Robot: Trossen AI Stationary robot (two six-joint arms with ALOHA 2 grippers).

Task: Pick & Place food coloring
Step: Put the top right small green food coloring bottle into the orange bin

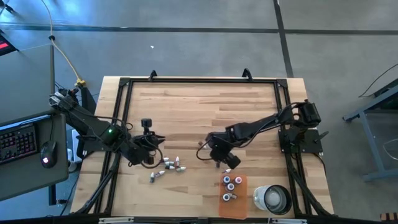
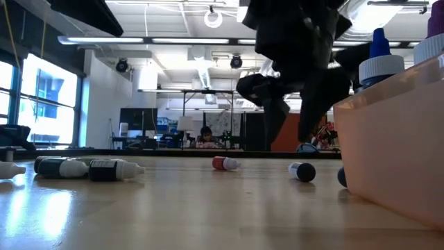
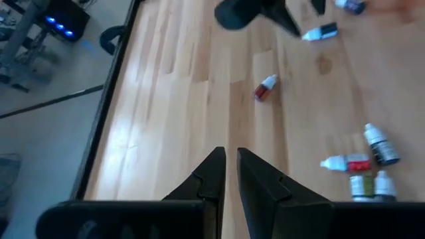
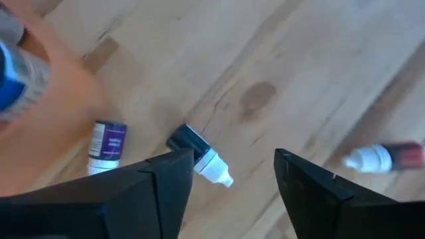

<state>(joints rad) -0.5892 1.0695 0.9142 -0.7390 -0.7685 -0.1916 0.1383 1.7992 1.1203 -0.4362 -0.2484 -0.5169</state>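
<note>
**Op A:** My worry is the lying bottle (image 4: 199, 154) under my right gripper (image 4: 229, 179). It sits tilted between the fingers, much nearer one finger than the other, maybe touching it. If I come down like this, I judge that finger could clip it and roll it towards the orange tray (image 1: 239, 202), or the pads pinch the tapered cap and it squirts out.

**Op B:** How wide are you?

**Op A:** Right jaws stand wide apart with nothing in them. The purple-labelled bottle (image 4: 107, 146) lies just beside the tray edge, so a wide sweep could knock that too.

**Op B:** And the left?

**Op A:** My left gripper (image 3: 230, 174) hovers over bare wood on its side of the table, fingers nearly together, only a thin gap, empty. The loose cluster (image 1: 166, 166) lies near it; a red-bodied bottle (image 3: 266, 87) lies apart, between the arms.

**Op B:** Anything placed?

**Op A:** A few bottles (image 1: 231, 184) stand in the tray, beside the white cup (image 1: 272, 198).
</note>
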